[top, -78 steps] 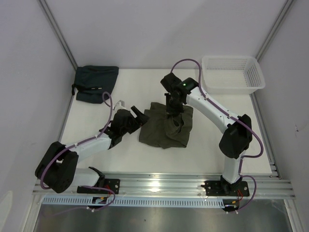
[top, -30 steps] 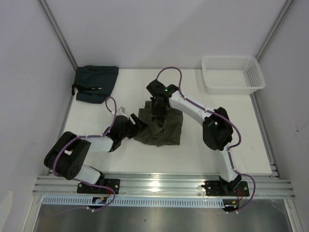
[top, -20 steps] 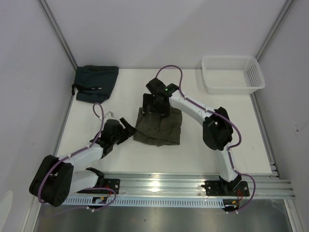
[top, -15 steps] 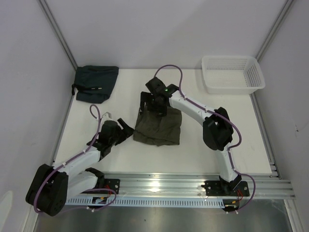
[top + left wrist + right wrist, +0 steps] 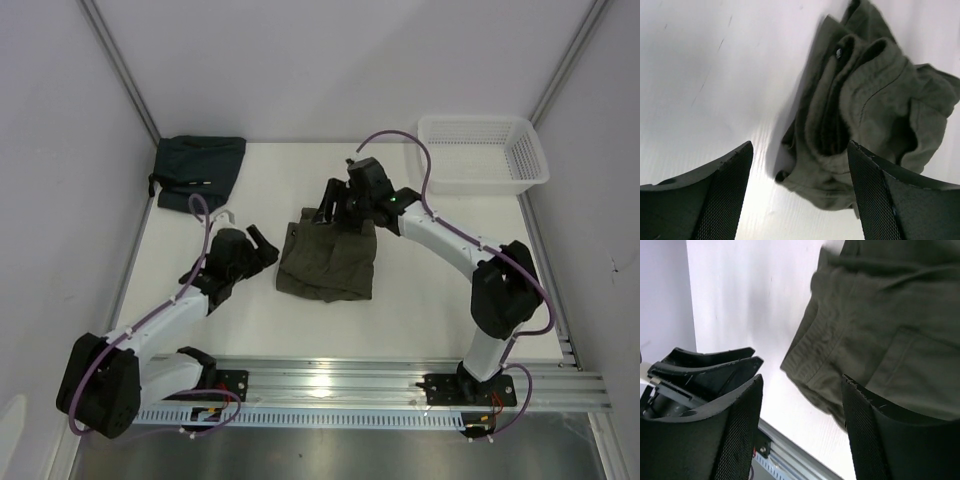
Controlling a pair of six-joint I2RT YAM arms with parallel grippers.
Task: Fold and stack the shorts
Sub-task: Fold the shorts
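At the far-left corner of the worktop [image 5: 440,290] a dark folded garment [image 5: 198,172] lies untouched. The left gripper [image 5: 262,243] has backed off to the left; it sits open and empty just beside the shorts [image 5: 328,262]. These now rest as a compact folded bundle mid-worktop, free of both arms. The right gripper [image 5: 328,208] has let go and hovers over their far edge, jaws apart and holding nothing. The fold looks laid down, and I reckon stacking comes next.
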